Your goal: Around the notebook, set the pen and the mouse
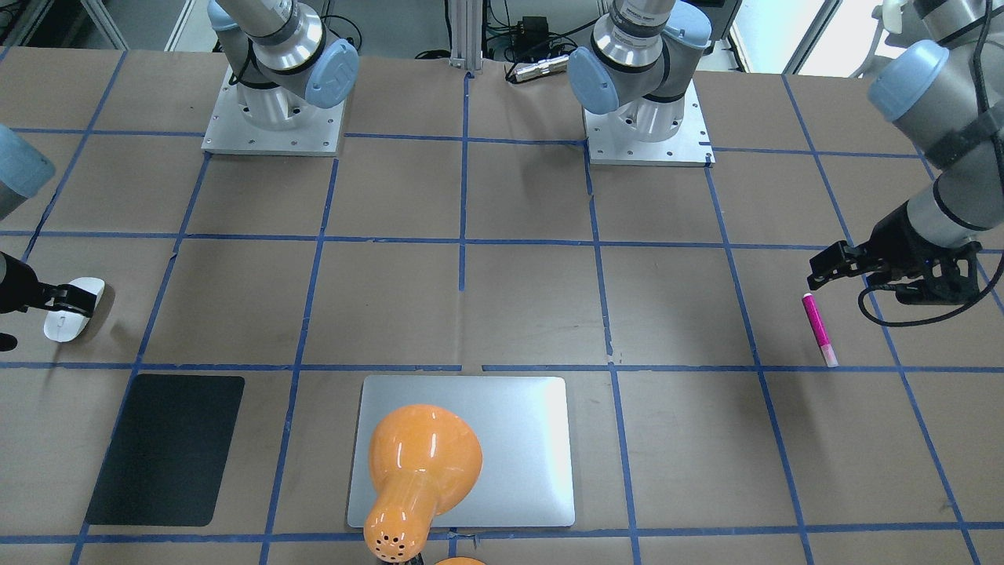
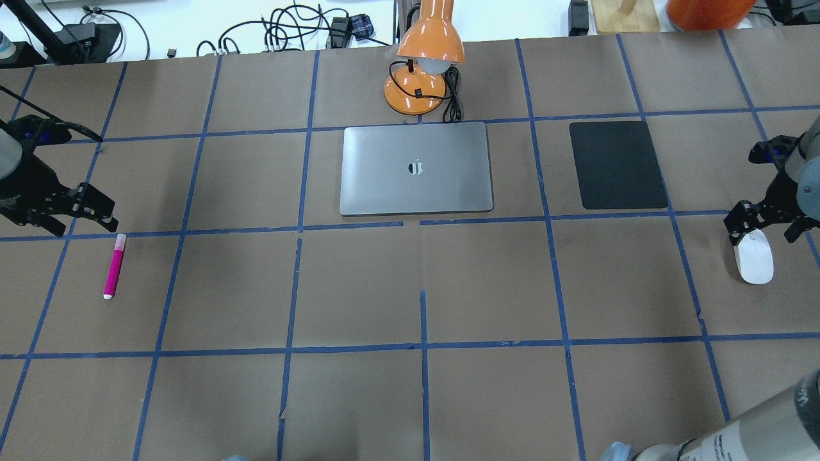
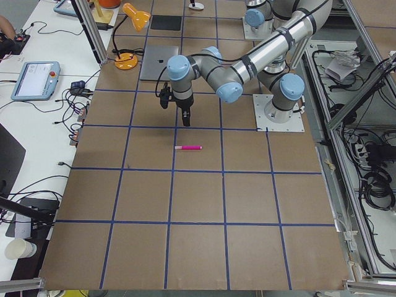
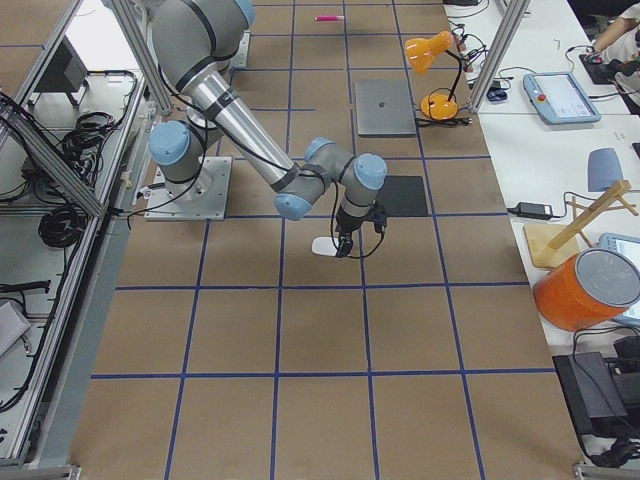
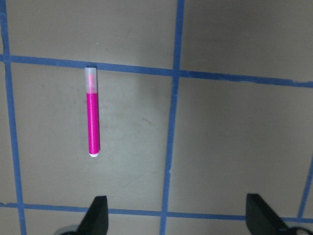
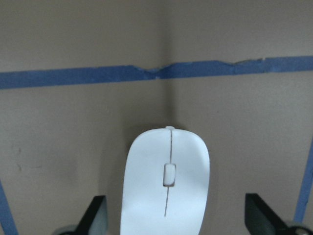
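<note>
The magenta pen lies flat on the brown table at the far left, pale cap toward the far side. My left gripper hovers open high above the table, and the pen sits ahead and left of its fingers. The white mouse rests at the far right. My right gripper is open over its far end, with fingers on both sides of the mouse, not touching. The silver notebook lies shut in the middle.
An orange desk lamp stands behind the notebook, its shade leaning over the lid. A black mat lies flat between the notebook and the mouse. Blue tape lines grid the table.
</note>
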Tool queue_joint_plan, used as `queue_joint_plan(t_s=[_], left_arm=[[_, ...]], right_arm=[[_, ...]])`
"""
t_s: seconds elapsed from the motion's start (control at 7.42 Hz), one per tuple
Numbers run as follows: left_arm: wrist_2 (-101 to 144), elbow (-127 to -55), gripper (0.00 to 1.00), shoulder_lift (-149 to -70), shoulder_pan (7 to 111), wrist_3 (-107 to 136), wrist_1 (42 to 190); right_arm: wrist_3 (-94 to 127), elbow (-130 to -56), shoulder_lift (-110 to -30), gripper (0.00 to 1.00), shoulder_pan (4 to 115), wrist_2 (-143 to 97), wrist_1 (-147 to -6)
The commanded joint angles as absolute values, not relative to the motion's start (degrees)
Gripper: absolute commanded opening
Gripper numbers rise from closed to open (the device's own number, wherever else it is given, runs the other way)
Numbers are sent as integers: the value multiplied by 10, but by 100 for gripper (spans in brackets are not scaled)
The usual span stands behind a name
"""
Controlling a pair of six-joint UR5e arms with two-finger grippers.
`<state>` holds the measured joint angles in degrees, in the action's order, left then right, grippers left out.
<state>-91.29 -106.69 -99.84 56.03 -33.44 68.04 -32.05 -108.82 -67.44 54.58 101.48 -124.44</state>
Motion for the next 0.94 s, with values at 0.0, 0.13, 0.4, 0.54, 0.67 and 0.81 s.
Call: queue_joint_plan(t_s=[0.0, 0.13, 0.4, 0.54, 0.67, 0.81], left_arm=[[-913, -1099, 100, -1047, 536, -360, 609], [-914, -1100, 100, -1067, 534, -360, 582], [-912, -1100, 100, -1102, 522, -357, 556], [-912, -1099, 100, -1114, 519, -360, 522], [-912, -1100, 100, -1128, 519, -361, 489], [-913, -1099, 94, -1137, 519, -361, 486]], right_arm=[[-323, -1099, -672, 100, 533, 1015, -1247], [-323, -1101, -671, 100, 533, 1013, -1243], [-316, -1110, -670, 100, 533, 1008, -1249], [-317, -1109, -667, 100, 533, 1007, -1250], [-322, -1104, -667, 100, 533, 1007, -1248], [-323, -1106, -667, 90, 533, 1006, -1247]])
